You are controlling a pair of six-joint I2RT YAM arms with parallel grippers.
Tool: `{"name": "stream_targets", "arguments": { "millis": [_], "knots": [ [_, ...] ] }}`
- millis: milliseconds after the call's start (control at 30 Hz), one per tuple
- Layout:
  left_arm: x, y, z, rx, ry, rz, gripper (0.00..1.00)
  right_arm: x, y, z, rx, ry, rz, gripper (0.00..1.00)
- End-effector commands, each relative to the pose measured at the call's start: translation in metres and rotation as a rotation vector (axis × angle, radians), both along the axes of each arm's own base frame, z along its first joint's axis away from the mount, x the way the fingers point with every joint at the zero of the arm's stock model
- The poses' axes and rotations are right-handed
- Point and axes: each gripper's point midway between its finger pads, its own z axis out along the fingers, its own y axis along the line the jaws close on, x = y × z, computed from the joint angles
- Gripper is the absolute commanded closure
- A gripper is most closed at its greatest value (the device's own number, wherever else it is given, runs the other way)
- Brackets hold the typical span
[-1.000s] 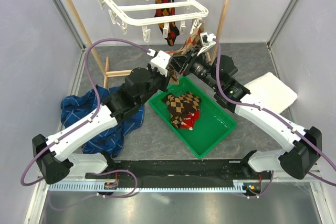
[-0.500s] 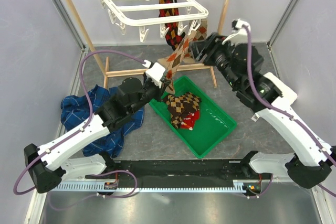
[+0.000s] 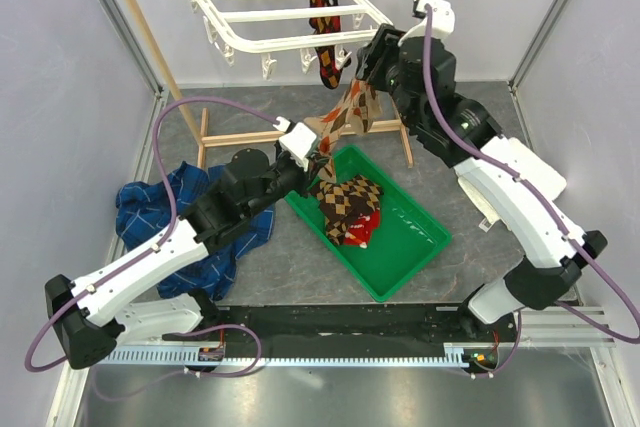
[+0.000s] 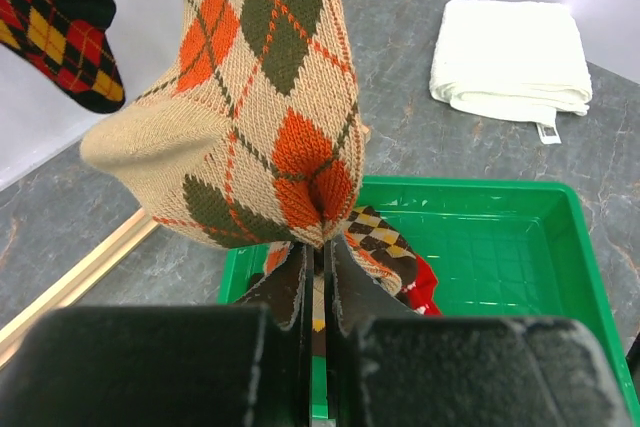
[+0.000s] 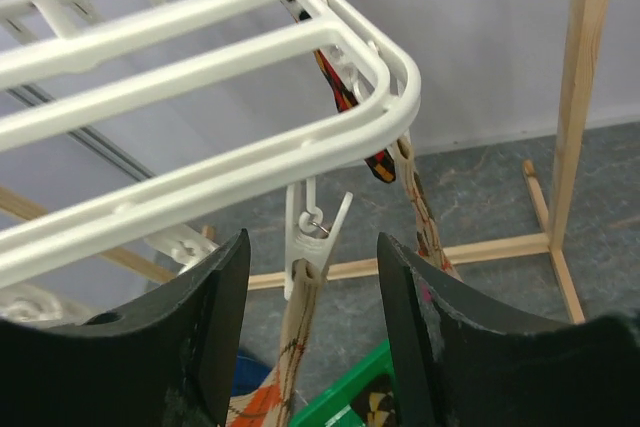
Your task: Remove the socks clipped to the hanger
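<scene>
A tan sock with orange and olive argyle (image 3: 350, 112) hangs from a white clip (image 5: 315, 232) on the white hanger (image 3: 285, 9). My left gripper (image 3: 318, 147) is shut on its toe end (image 4: 270, 137), just above the green tray (image 3: 415, 242). My right gripper (image 5: 312, 277) is open, its fingers (image 5: 215, 317) on either side of that clip and just below the hanger's corner. A black-red-yellow argyle sock (image 3: 325, 57) hangs further back; it also shows in the left wrist view (image 4: 60, 32). A brown argyle sock (image 3: 348, 202) and a red sock (image 3: 365, 227) lie in the tray.
A blue plaid cloth (image 3: 165, 217) lies at the left under my left arm. A white folded cloth (image 4: 515, 52) lies to the right of the tray. The wooden rack's posts (image 3: 150, 37) and foot bars (image 3: 240, 137) stand behind the tray.
My right gripper has risen and moved right, from beside the hanging socks up to the clip at the hanger's corner. My left gripper drew back, then kept its hold on the sock's toe.
</scene>
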Motion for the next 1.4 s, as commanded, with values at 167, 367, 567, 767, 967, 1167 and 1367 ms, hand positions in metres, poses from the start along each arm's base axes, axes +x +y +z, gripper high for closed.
{"name": "stream_targets", "arguments": {
  "millis": [167,367,567,767,967,1167,1367],
  "knots": [
    [-0.003,-0.010,0.006,-0.006,-0.031,-0.042,0.98,0.006,-0.004,0.015,-0.011,-0.032,-0.042,0.40],
    [-0.004,-0.010,0.006,-0.005,-0.030,-0.043,0.98,0.023,0.001,0.007,-0.069,-0.028,-0.074,0.41],
    [-0.004,-0.011,0.006,-0.004,-0.031,-0.046,0.98,0.031,0.006,0.001,-0.065,-0.018,-0.088,0.49],
    [-0.005,-0.010,0.008,-0.003,-0.038,-0.047,0.98,0.034,0.007,-0.001,-0.063,-0.020,-0.097,0.78],
    [-0.005,-0.009,0.008,-0.002,-0.042,-0.044,0.98,0.033,0.003,0.001,-0.066,-0.033,-0.117,1.00],
    [-0.004,-0.009,0.008,-0.001,-0.041,-0.043,0.98,0.031,0.009,-0.003,-0.057,-0.027,-0.072,0.75],
    [-0.006,-0.012,0.005,-0.002,-0.026,-0.048,0.98,0.013,0.004,-0.005,-0.056,-0.023,-0.026,0.39]
  ]
}}
